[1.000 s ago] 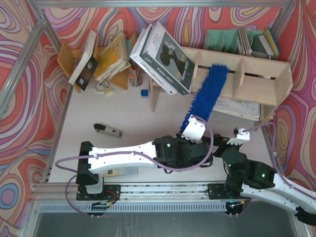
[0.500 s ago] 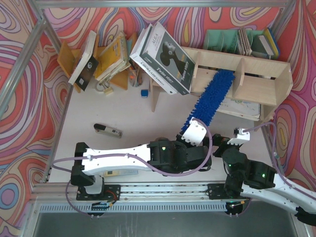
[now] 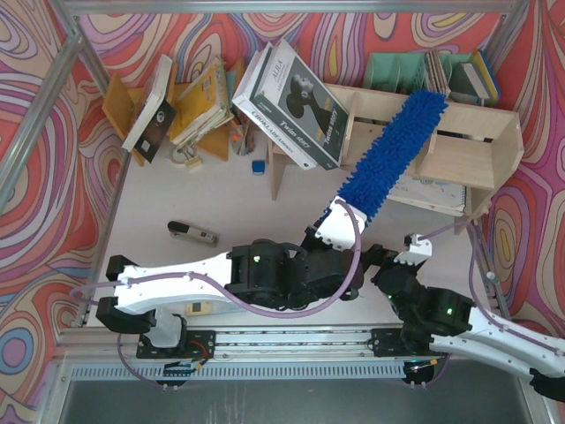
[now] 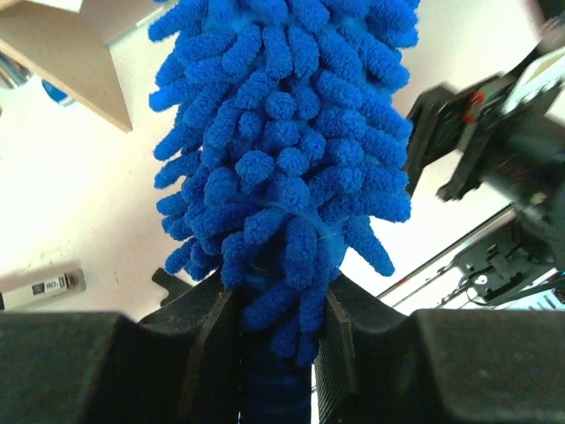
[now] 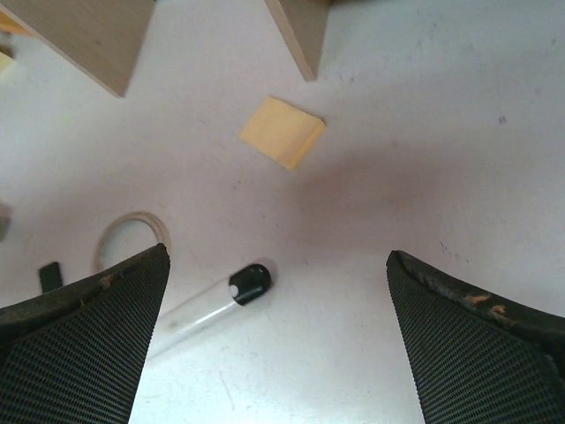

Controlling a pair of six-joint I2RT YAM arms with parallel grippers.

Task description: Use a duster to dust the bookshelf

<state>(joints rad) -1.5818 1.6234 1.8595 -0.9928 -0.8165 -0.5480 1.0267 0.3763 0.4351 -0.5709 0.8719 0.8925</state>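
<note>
One long, fluffy, bright blue microfibre duster (image 3: 388, 146) is clenched at its near handle end by the left gripper (image 3: 340, 216). Its head is laid diagonally across the one light plywood two-tier bookshelf (image 3: 494, 146). It is judged light and floppy, so the stiff handle is best held. The right gripper (image 5: 278, 331) is spread wide, empty.

Left fingers (image 4: 210, 353) tight, right fingers (image 5: 79, 336) wide.
</note>
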